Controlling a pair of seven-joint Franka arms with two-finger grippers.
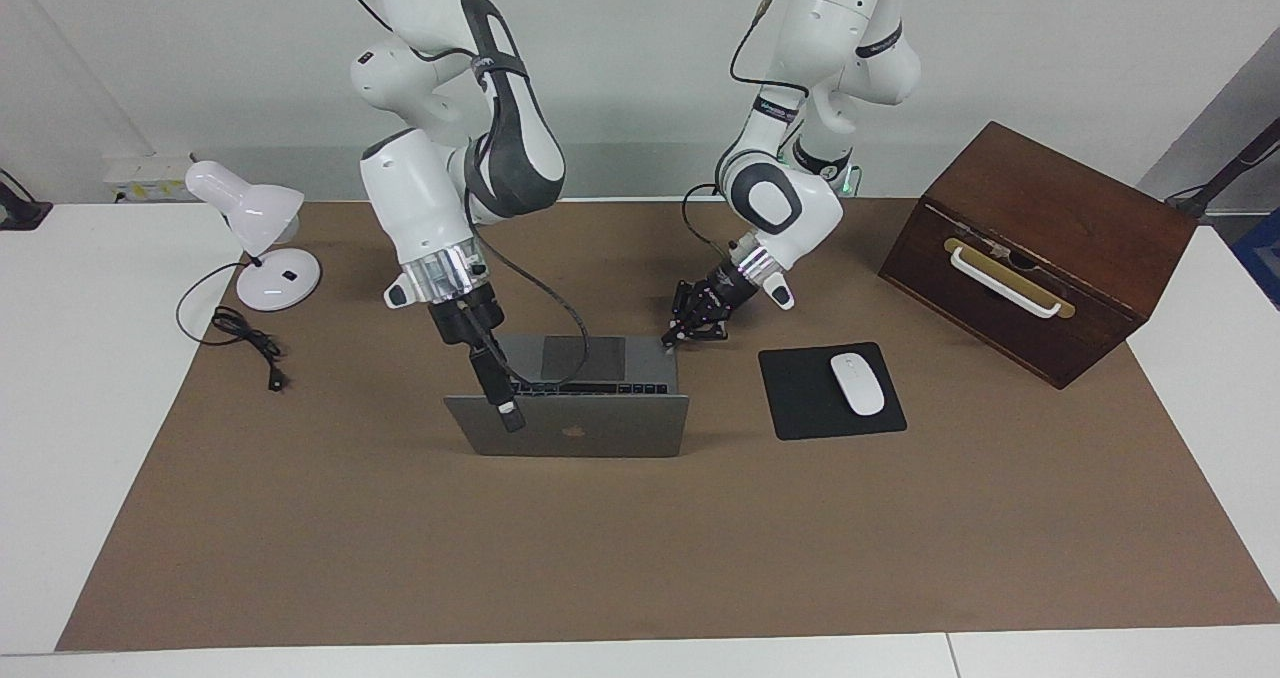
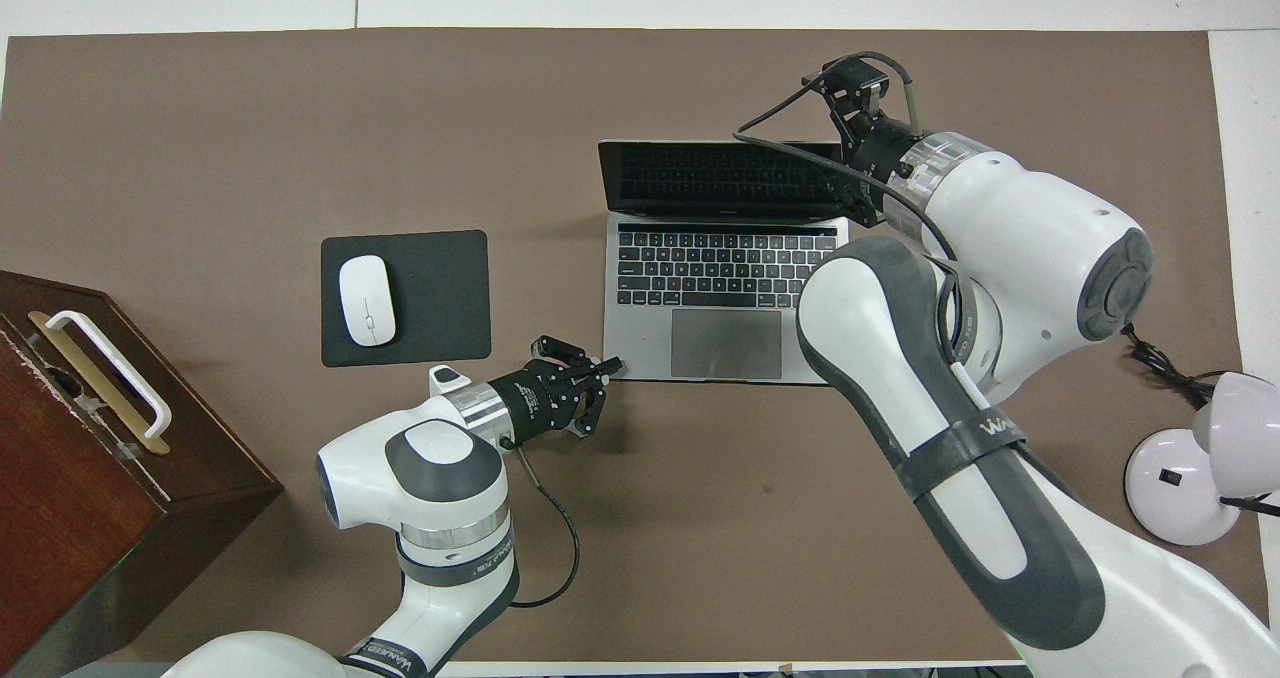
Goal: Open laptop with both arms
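Observation:
The silver-grey laptop [image 1: 570,436] stands open on the brown mat, its lid about upright with the black logo facing away from the robots. Its dark keyboard [image 2: 725,266] and grey trackpad [image 2: 726,343] show. My right gripper [image 1: 510,420] reaches down at the lid's top edge near the corner toward the right arm's end, with a finger over the lid's outer face; it also shows in the overhead view [image 2: 848,163]. My left gripper [image 1: 670,339] is shut, its tips touching the base's corner nearest the left arm; it also shows in the overhead view [image 2: 608,367].
A black mouse pad [image 1: 800,398] with a white mouse [image 1: 858,383] lies beside the laptop toward the left arm's end. A brown wooden box [image 1: 1040,248] with a white handle stands past it. A white desk lamp [image 1: 265,248] and its cable sit toward the right arm's end.

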